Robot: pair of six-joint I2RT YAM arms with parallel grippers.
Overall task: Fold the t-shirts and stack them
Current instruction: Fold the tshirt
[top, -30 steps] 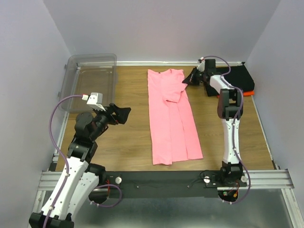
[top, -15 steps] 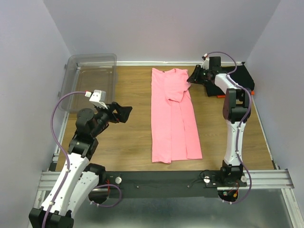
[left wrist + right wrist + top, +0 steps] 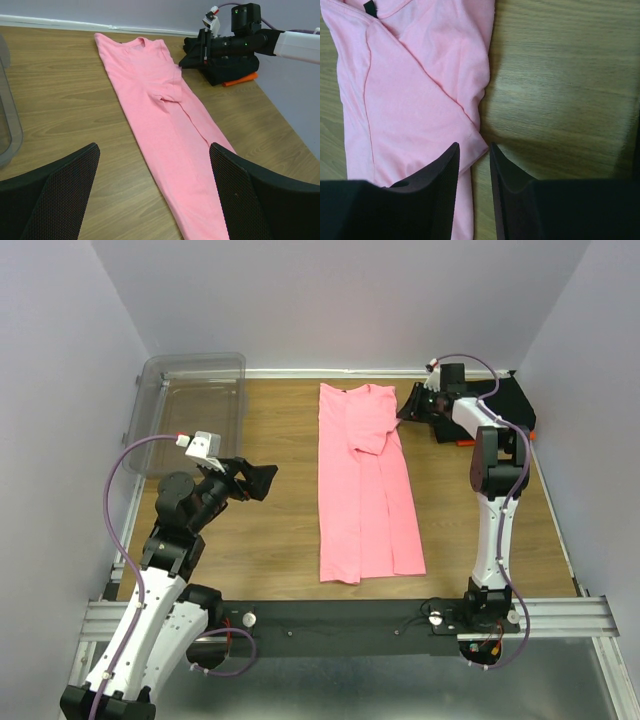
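Top external view: the pink t-shirt (image 3: 365, 485) lies flat in the middle of the wooden surface (image 3: 270, 540). It is folded lengthwise into a long narrow strip, its neck toward the far wall and one sleeve turned in over the body. At the far right corner a black t-shirt (image 3: 512, 400) sits folded on an orange t-shirt (image 3: 528, 436) (only a thin orange edge shows). The right arm (image 3: 490, 490) reaches in between that stack and the pink shirt's sleeve. In the right wrist view the right jaws stand a little apart, empty, above the sleeve hem and bare wood, with the dark neck label (image 3: 370, 7) at the top edge. The left jaws are spread wide, holding nothing, poised above the surface between the clear bin (image 3: 150, 405) and the shirt, touching neither.
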